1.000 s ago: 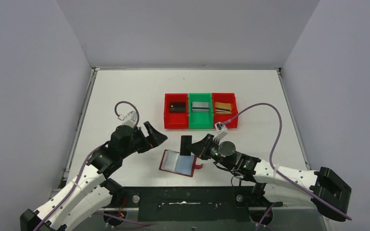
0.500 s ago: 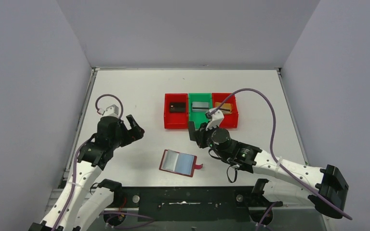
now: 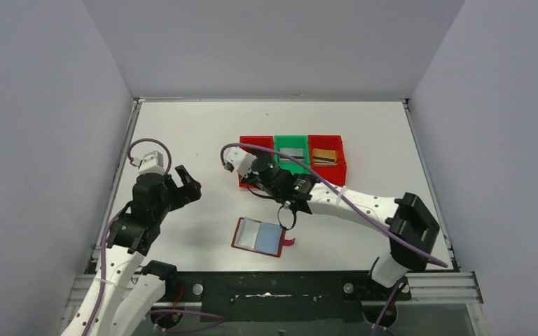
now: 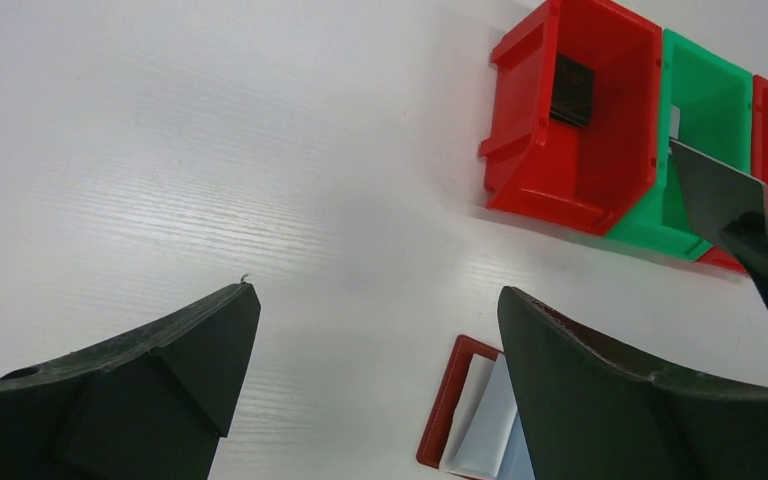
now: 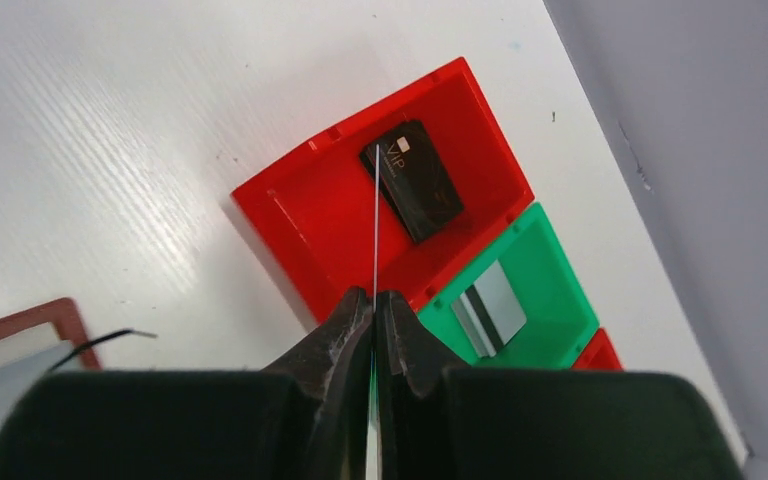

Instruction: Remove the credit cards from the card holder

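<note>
Nearest the arm bases, the card holder (image 3: 259, 236) lies open and flat on the white table (image 3: 182, 126). Its bluish clear sleeves (image 3: 263, 236) face up and the small red clasp tab (image 3: 288, 242) sticks out at its right. Whether any sleeve has a card in it cannot be told from above, and both wrist views cut the holder off at their edges. To its left and a little farther out, the left gripper (image 4: 377, 293) hangs above bare table, well apart from the holder, its jaws spread wide with nothing between them. Farther on, the right gripper (image 5: 373, 300) is pinched tight on a dark card (image 4: 712, 188), held on edge over the near side of the left red bin (image 5: 310, 215); whether the card touches the bin cannot be told. Its own camera sees that card only edge-on, as a thin line, and from above the arm hides it, along with much of this bin. On the bin's floor a black card (image 5: 418, 180) lies flat. Beside it the green bin (image 5: 550, 270) holds a silver-grey card (image 5: 490, 312). The right red bin (image 3: 328, 170), only a corner of it in the right wrist view, holds a gold-tan card (image 3: 324, 155). The three bins stand touching in a row.
</note>
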You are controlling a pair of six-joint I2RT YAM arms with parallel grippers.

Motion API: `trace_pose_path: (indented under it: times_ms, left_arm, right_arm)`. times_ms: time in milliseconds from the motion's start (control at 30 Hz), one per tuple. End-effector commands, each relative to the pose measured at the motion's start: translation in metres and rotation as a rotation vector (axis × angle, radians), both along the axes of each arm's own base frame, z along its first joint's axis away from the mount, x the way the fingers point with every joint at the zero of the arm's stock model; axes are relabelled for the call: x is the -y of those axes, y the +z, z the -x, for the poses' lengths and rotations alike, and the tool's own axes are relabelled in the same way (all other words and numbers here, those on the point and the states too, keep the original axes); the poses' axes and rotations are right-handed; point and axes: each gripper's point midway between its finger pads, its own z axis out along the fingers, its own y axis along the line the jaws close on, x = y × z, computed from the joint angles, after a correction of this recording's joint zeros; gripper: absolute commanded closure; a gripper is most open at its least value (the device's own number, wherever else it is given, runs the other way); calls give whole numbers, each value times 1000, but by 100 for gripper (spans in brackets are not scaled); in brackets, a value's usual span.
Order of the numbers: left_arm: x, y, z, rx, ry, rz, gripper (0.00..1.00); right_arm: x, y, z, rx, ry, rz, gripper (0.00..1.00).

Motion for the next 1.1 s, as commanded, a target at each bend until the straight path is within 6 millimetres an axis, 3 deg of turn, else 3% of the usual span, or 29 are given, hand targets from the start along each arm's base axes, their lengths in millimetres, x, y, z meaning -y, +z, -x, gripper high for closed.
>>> trace_pose_path:
  times_ms: [0,633,1067]
  left_arm:
    - [-16,22,-8,98,69,-17,8]
    - [-30,29,-7,131,123,-15,8]
    - [-31,29,-7,133,125,-14,8]
  right_arm:
    - [-3,-4,-26,90,111,282,100]
    - [-24,-32,-100,123,193,343,100]
    - [-26,-62,-143,177,135,415,100]
